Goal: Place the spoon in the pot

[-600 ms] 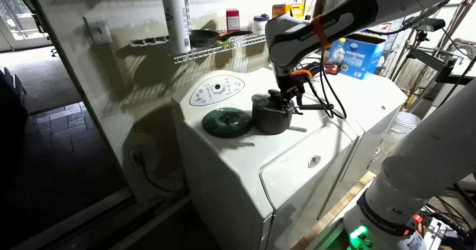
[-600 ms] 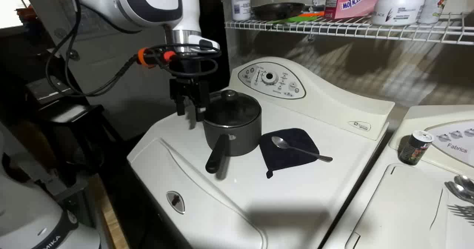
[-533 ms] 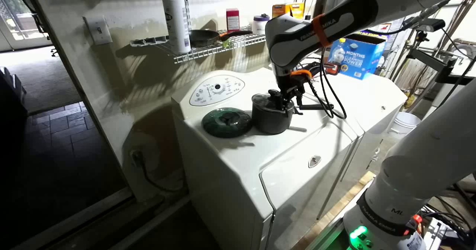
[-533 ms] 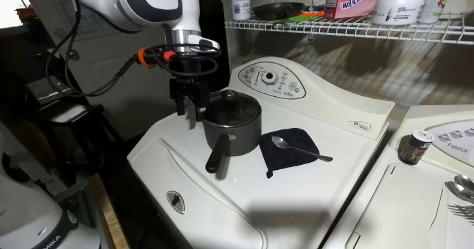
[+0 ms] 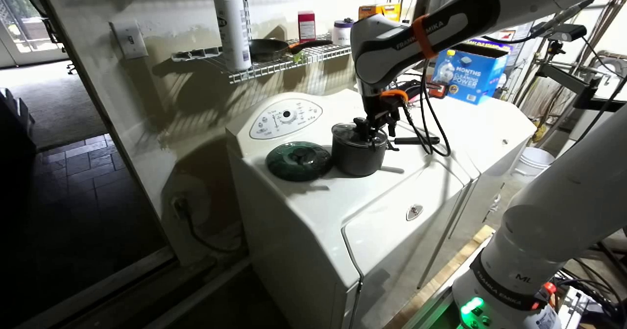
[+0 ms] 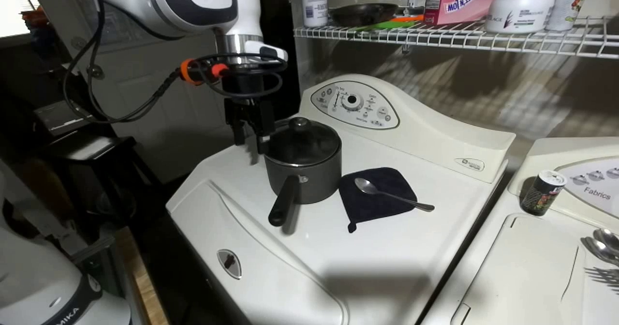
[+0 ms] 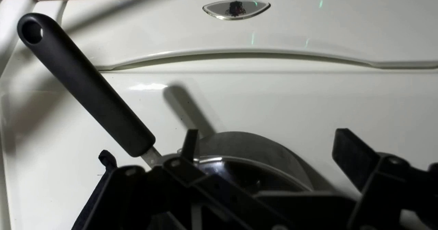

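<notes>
The spoon (image 6: 394, 197) is unheld; the gripper (image 6: 251, 146), jaws spread on nothing, hangs beside the lidded pot (image 6: 321, 177). Beyond, the spoon lies on a dark potholder (image 6: 371, 209): probably light, stiff, slippery, best pinched across mid-handle.

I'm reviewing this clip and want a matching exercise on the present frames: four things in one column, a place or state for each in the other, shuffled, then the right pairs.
Things
1. Pot
2. Lone spoon
3. Gripper
4. Frying pan

Places and states
A. Lying on the dark cloth pad
B. On the wire shelf
C. Covered by a lid
D. Open

Right pairs: 1-C, 2-A, 3-D, 4-B
</notes>
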`<state>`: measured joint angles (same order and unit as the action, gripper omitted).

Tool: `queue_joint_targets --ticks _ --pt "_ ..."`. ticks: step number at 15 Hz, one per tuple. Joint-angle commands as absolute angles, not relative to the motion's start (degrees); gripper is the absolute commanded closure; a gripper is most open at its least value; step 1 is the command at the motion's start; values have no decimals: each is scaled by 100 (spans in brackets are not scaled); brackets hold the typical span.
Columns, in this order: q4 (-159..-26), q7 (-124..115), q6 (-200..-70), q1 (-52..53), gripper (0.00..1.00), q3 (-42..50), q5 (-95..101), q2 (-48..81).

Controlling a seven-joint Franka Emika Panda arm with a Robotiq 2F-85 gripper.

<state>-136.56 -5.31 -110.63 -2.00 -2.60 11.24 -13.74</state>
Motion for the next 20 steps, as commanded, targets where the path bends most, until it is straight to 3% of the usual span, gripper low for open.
queue_joint_targets --ticks 1,8,16,17,20 --pt "-13291 -877 -11112 -213 0 -86 638 -1602" --pt "-12438 -1426 -11563 -647 0 397 404 -1625" --pt "-11997 -2335 -13445 -1383 0 1032 469 -588" --pt "-12267 -1904 -13111 -1297 0 1010 486 -1075" --pt "-12161 -2136 -13440 -1372 0 1081 492 -676"
